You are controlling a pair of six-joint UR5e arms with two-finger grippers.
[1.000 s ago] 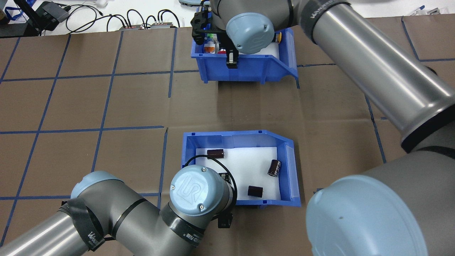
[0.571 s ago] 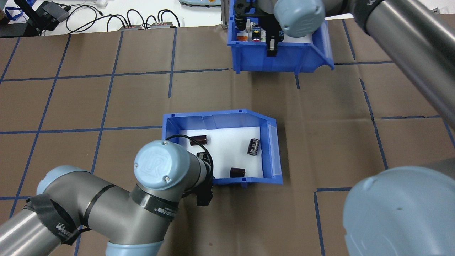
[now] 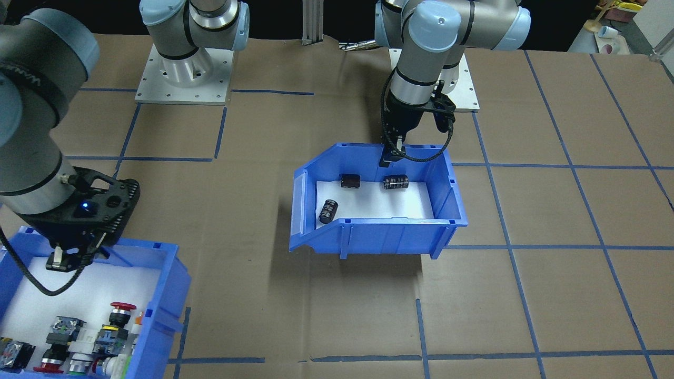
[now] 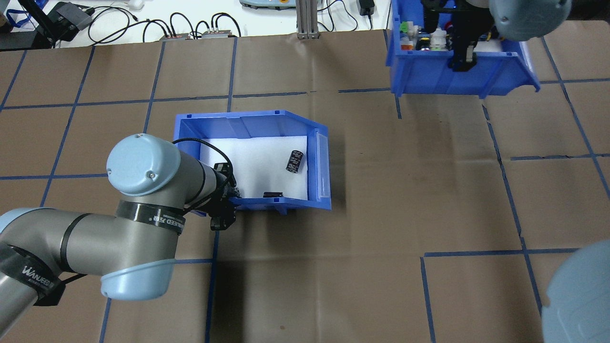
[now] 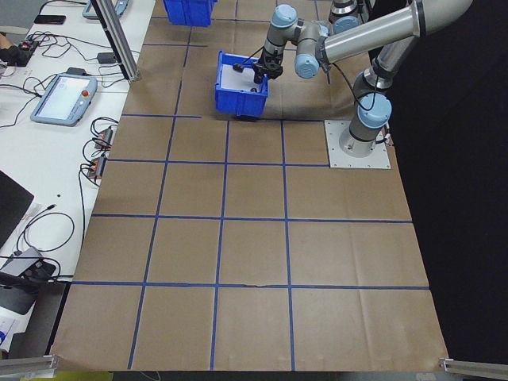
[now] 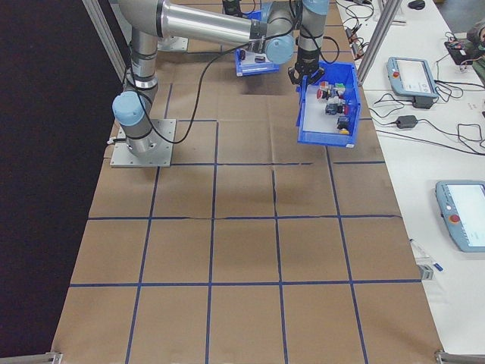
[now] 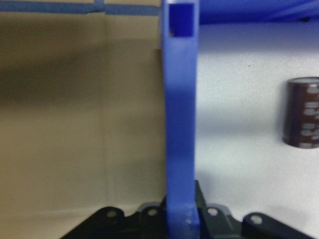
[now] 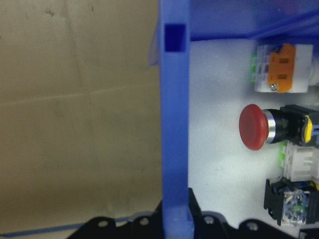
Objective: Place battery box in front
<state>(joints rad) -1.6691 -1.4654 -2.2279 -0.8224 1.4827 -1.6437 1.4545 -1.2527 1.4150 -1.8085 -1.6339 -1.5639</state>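
Note:
The battery box (image 4: pixel 248 123) is a blue bin with a white liner and a few dark cylinders (image 4: pixel 295 161) inside. It hangs a little above the brown table, left of centre in the overhead view. My left gripper (image 4: pixel 224 209) is shut on its wall nearest the robot; the left wrist view shows that blue wall (image 7: pixel 179 124) running between the fingers. In the front-facing view the battery box (image 3: pixel 379 234) casts a shadow below itself. My right gripper (image 4: pixel 463 59) is shut on the wall of a second blue bin (image 4: pixel 505 76) with push-buttons, at the far right.
Cables and small devices (image 4: pixel 190 26) lie on the white bench beyond the table's far edge, beside an aluminium post (image 4: pixel 305 19). The arms' base plates (image 3: pixel 181 79) sit on the robot's side. Blue tape lines cross the brown table cover (image 4: pixel 362 214).
The left arm has carried the battery box leftward and away from the robot. The right arm has carried the push-button bin to the right, up to the far edge.

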